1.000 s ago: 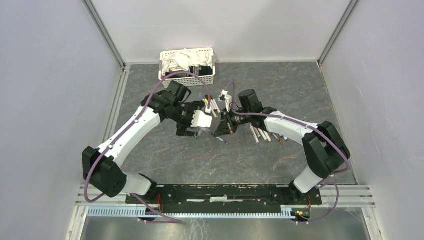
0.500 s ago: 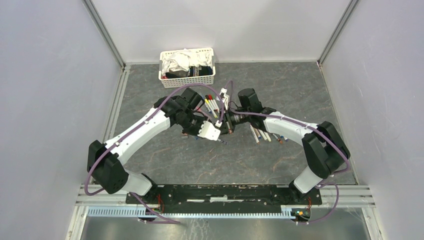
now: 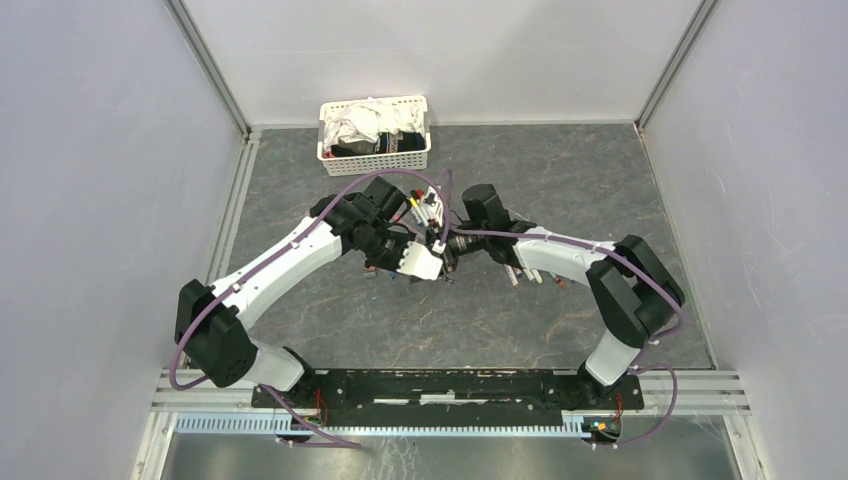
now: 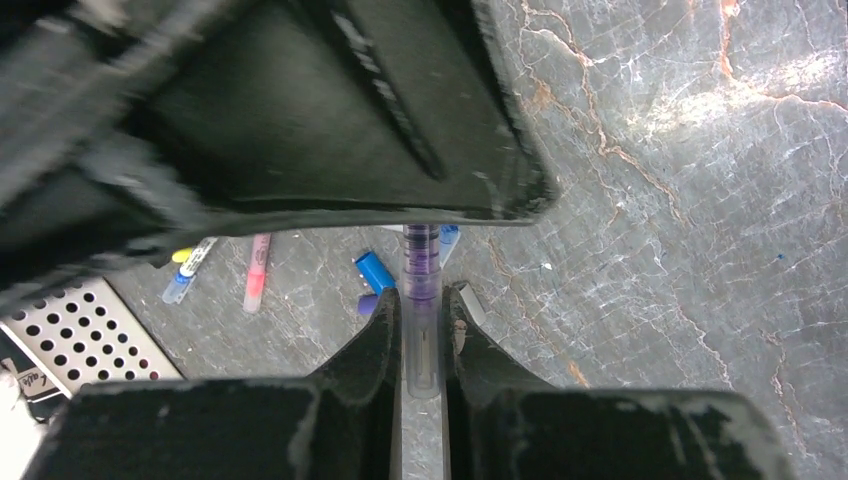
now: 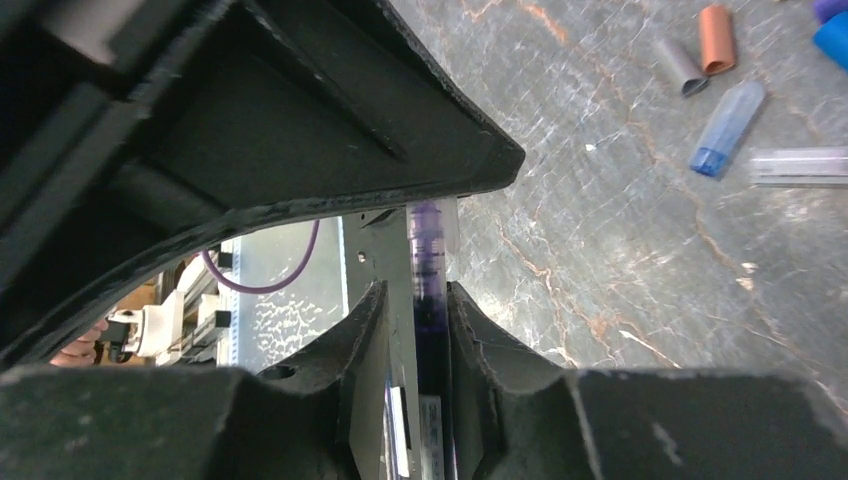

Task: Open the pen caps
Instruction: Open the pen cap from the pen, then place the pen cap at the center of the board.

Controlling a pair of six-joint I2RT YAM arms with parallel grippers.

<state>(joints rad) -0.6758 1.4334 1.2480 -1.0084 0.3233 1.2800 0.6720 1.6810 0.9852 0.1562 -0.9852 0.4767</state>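
The right gripper (image 5: 414, 300) has swung in to meet the left gripper (image 4: 421, 312) — the left clamped on one purple pen (image 4: 421, 268), the right still closing on it — ready, I'd say, to pull it apart.

No text can be read. Faint print is seen on a white tag (image 4: 28, 378) and on the barrel of a pen (image 5: 428, 270), but both are too blurred to be made out.
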